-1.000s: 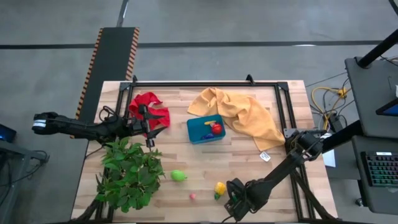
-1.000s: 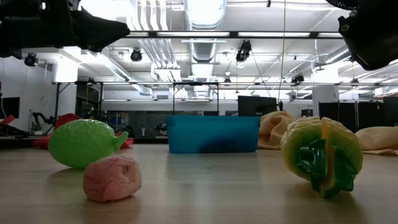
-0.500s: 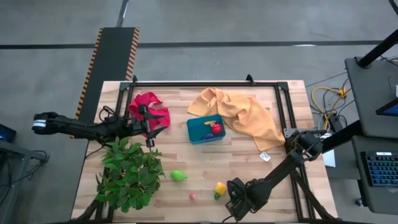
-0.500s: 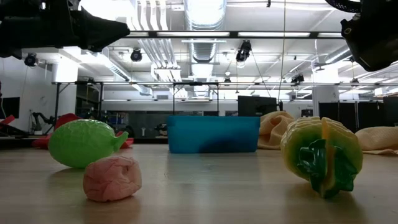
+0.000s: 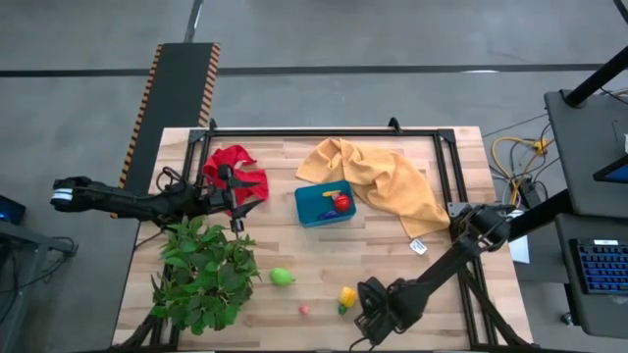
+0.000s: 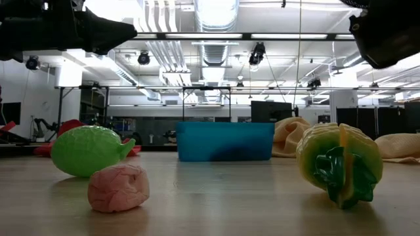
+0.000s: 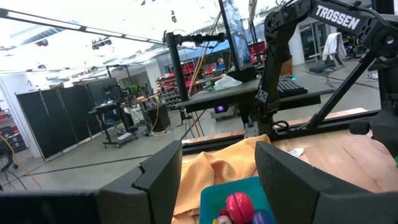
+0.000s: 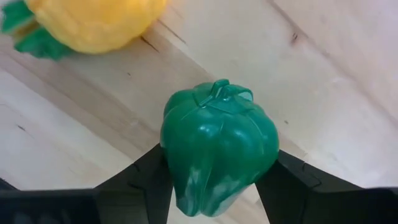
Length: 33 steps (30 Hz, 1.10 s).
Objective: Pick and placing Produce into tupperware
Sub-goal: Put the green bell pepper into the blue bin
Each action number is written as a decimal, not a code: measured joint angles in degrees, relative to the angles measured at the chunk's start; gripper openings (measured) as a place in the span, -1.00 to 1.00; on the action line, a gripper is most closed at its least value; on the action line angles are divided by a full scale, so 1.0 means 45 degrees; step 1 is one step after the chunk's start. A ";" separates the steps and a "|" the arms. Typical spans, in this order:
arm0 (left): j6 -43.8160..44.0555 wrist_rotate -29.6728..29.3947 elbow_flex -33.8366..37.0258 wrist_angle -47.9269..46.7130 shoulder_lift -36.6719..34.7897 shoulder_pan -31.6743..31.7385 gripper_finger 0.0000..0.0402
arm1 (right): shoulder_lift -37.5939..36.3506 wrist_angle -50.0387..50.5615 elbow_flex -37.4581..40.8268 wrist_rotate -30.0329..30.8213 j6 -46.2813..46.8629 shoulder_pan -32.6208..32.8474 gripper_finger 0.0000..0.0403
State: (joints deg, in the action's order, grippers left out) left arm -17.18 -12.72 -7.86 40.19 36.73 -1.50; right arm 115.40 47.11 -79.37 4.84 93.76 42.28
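Observation:
The teal tupperware (image 5: 324, 203) sits mid-table with a red piece (image 5: 341, 202) and other produce inside. On the near part of the table lie a light green piece (image 5: 282, 277), a pink piece (image 5: 304, 310) and a yellow piece with green leaves (image 5: 347, 296). My right gripper (image 5: 366, 312) hovers just right of the yellow piece (image 8: 93, 22), shut on a dark green pepper (image 8: 217, 146). My left gripper (image 5: 235, 201) hangs open by the red cloth (image 5: 235, 167), facing the tupperware (image 7: 239, 202). My right gripper pinches the dark green pepper between its two fingers (image 8: 146, 180), one on each flank of the pepper's body (image 8: 180, 155). The fingers come from above, pointing down. The pepper's stem (image 8: 221, 90) points away from the wrist, and the pepper hangs clear above the wood.
A big leafy plant (image 5: 201, 275) fills the near left corner. A mustard-yellow cloth (image 5: 383, 181) lies right of the tupperware, and a black frame (image 5: 324, 130) runs along the far edge. Bare wood lies between the tupperware and the loose produce (image 6: 338, 164).
My right gripper has risen slightly with the pepper. The left arm and the produce on the table have stayed put.

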 joint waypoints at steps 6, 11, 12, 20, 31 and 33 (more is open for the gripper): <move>-0.0002 -0.0002 0.0000 -0.0012 0.0000 -0.0001 -0.06 | -0.0594 0.0678 -0.0002 0.1088 -0.0258 -0.0105 -0.07; 0.0002 -0.0002 0.0000 -0.0005 0.0000 0.0000 -0.06 | -0.1417 0.1116 -0.0005 0.2750 -0.1256 -0.0441 -0.07; 0.0002 -0.0002 0.0000 -0.0007 0.0000 0.0000 -0.06 | -0.1560 0.1131 -0.0005 0.3110 -0.1688 -0.0545 -0.07; 0.0002 0.0003 0.0000 0.0013 0.0000 -0.0005 -0.06 | -0.2371 0.1023 -0.0005 0.4230 -0.5753 -0.2137 -0.07; 0.0002 -0.0006 0.0000 -0.0036 0.0010 -0.0003 -0.06 | -0.2804 -0.0259 -0.0002 0.3013 -1.2667 -0.5294 -0.07; 0.0002 -0.0019 0.0000 -0.0021 0.0027 0.0000 -0.06 | -0.2828 -0.0581 0.0000 0.2629 -1.3834 -0.5956 -0.07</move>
State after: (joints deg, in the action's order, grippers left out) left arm -17.17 -12.81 -7.86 40.10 36.85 -1.50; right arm 102.67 44.49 -79.37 16.67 31.51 15.48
